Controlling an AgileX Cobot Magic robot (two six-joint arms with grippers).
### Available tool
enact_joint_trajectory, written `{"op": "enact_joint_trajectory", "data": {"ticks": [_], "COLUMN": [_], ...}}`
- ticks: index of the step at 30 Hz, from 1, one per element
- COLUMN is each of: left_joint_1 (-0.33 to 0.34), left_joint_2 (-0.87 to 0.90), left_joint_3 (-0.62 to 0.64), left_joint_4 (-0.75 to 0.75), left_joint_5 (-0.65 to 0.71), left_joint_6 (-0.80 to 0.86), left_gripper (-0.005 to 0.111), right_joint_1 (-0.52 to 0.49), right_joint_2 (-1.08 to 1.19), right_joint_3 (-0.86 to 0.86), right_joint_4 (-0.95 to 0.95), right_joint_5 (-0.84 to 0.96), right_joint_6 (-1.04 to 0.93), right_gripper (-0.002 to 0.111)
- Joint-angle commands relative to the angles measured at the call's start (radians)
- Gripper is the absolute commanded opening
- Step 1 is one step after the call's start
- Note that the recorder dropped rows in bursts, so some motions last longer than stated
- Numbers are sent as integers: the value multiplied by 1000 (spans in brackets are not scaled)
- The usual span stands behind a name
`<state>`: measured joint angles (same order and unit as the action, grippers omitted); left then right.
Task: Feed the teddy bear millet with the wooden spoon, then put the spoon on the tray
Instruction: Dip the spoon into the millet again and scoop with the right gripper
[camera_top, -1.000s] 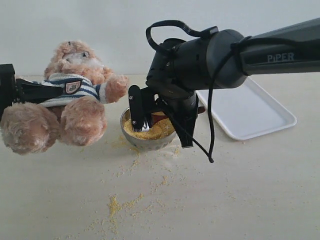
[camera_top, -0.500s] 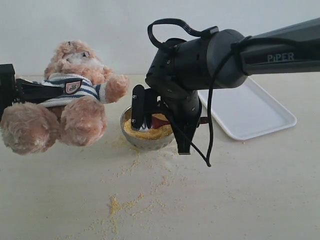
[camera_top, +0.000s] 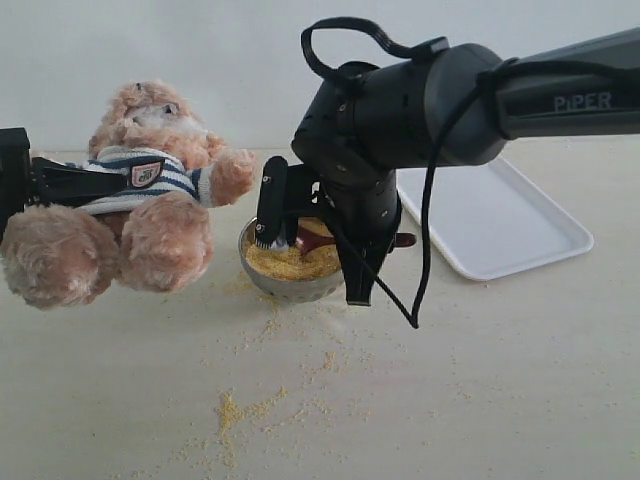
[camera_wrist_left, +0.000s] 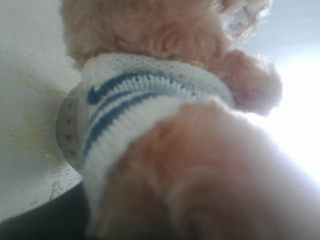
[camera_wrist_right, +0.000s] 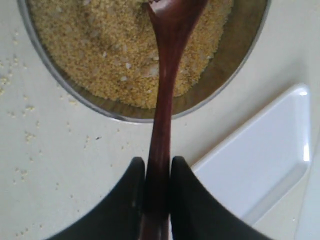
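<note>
Pale surface (camera_top: 500, 390), flecked with spilled grain. The right arm (camera_top: 530, 100) reaches in from the right, wrist bent down over the metal bowl (camera_top: 280, 285). Its claw (camera_wrist_right: 158, 172) is pinched narrow on the wooden spoon (camera_wrist_right: 162, 100), whose tip sits in the millet (camera_wrist_right: 90, 45). The tray (camera_top: 520, 240) lies just behind. The left claw (camera_top: 70, 181) clasps the teddy bear (camera_top: 160, 240) by its striped torso.

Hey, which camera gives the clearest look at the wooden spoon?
The right wrist view: the wooden spoon runs from the right gripper into the millet. The exterior view shows only bits behind the arm; the left wrist view shows none.
</note>
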<state>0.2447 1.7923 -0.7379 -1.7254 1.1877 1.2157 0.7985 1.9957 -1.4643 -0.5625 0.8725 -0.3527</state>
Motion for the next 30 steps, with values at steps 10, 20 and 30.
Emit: {"op": "enact_joint_trajectory", "data": {"ticks": [10,20,30], "left_joint_1": [2,2,2], "left_joint_2": [-1,-1,-1], "left_joint_3": [-7,-7,-7], "left_joint_4": [-19,-19,-19], "left_joint_5": [19,16,16], "left_joint_6": [-4,-4,5], "left_gripper": [5,5,5], "right_joint_1": [-2,-2,-2], "right_joint_2": [-31,-31,-31], "right_joint_3": [-3,-3,-3], "right_joint_4": [52,113,182], "right_joint_5": [23,36,82], "right_joint_6": [11,-15,-54], "right_gripper": [0,0,0]}}
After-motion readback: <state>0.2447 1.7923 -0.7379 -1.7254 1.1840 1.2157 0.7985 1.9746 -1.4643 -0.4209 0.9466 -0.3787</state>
